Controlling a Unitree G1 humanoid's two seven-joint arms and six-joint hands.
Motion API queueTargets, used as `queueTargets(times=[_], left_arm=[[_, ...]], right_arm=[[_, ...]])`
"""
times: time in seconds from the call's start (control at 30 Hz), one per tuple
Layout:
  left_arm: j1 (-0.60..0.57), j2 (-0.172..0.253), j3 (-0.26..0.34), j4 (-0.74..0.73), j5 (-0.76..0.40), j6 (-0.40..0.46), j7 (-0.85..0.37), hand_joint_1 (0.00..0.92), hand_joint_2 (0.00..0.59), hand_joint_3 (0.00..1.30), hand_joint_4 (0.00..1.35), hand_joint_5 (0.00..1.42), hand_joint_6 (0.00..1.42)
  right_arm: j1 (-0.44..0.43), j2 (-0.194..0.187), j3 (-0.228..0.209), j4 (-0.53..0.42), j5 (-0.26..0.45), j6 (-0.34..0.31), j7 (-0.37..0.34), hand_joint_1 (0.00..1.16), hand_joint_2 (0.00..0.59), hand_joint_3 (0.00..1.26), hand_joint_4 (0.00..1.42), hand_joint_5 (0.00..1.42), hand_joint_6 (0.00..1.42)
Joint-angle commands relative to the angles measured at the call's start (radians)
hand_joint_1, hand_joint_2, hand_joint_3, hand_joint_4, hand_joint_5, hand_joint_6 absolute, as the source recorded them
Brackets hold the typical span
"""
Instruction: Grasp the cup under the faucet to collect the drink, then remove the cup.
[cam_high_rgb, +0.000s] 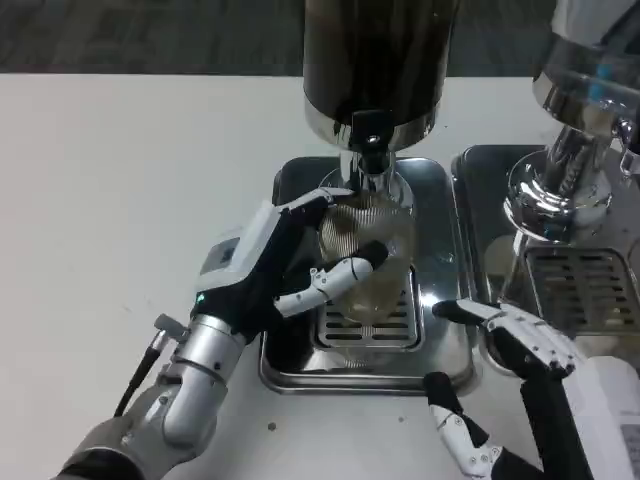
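The clear ribbed plastic cup (368, 250) stands on the slotted metal drip tray (440, 330), directly below the black faucet (371, 140) of the dark cylindrical dispenser (378, 60). The left hand (290, 262) wraps the cup from the left. The right hand (500, 385) sits right of the tray's front corner. A second chrome dispenser (570, 150) stands to the right, on the white table (120, 200).
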Motion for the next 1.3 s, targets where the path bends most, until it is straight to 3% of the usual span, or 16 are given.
queueTargets(times=[0.03, 0.2, 0.43, 0.67, 0.8, 0.93, 1.1, 1.23, 1.3], left_arm=[[-0.008, 0.012, -0.008, 0.005, 0.002, -0.006, -0.01, 0.12, 0.168, 0.38, 0.43, 0.47, 0.33], [0.006, 0.03, -0.003, -0.013, -0.005, -0.033, -0.015, 0.092, 0.147, 0.37, 0.42, 0.45, 0.31], [0.048, 0.088, 0.032, -0.075, -0.031, -0.117, -0.004, 0.075, 0.135, 0.35, 0.4, 0.44, 0.29], [0.145, 0.175, 0.133, -0.194, -0.116, -0.198, -0.03, 0.062, 0.12, 0.34, 0.39, 0.43, 0.27], [0.198, 0.217, 0.194, -0.242, -0.199, -0.224, -0.105, 0.024, 0.117, 0.32, 0.36, 0.42, 0.34], [0.241, 0.251, 0.254, -0.295, -0.324, -0.251, -0.227, 0.0, 0.137, 0.33, 0.36, 0.42, 0.37], [0.261, 0.303, 0.307, -0.404, -0.564, -0.239, -0.495, 0.0, 0.144, 0.38, 0.41, 0.47, 0.42], [0.263, 0.323, 0.338, -0.545, -0.86, -0.104, -0.81, 0.0, 0.143, 0.38, 0.39, 0.44, 0.41], [0.246, 0.336, 0.354, -0.618, -1.02, 0.03, -1.011, 0.0, 0.137, 0.35, 0.35, 0.39, 0.37]], right_arm=[[-0.003, 0.003, 0.003, -0.011, 0.003, 0.008, 0.008, 0.45, 0.414, 0.37, 0.35, 0.27, 0.32], [-0.02, 0.006, 0.008, 0.003, 0.004, 0.007, 0.007, 0.45, 0.413, 0.37, 0.35, 0.27, 0.32], [-0.052, 0.011, 0.017, 0.039, 0.008, 0.003, -0.003, 0.46, 0.411, 0.38, 0.35, 0.27, 0.33], [-0.12, 0.004, 0.019, 0.103, 0.03, -0.016, -0.01, 0.46, 0.411, 0.38, 0.35, 0.27, 0.33], [-0.144, 0.0, 0.021, 0.127, 0.04, -0.023, -0.017, 0.46, 0.411, 0.38, 0.35, 0.28, 0.34], [-0.167, -0.003, 0.021, 0.15, 0.048, -0.03, -0.024, 0.46, 0.411, 0.38, 0.35, 0.28, 0.34], [-0.195, -0.012, 0.013, 0.175, 0.061, -0.043, -0.025, 0.46, 0.411, 0.38, 0.35, 0.29, 0.34], [-0.215, -0.025, 0.002, 0.198, 0.079, -0.052, -0.025, 0.46, 0.411, 0.38, 0.35, 0.29, 0.34], [-0.228, -0.029, -0.004, 0.214, 0.086, -0.058, -0.027, 0.46, 0.411, 0.38, 0.35, 0.29, 0.34]])
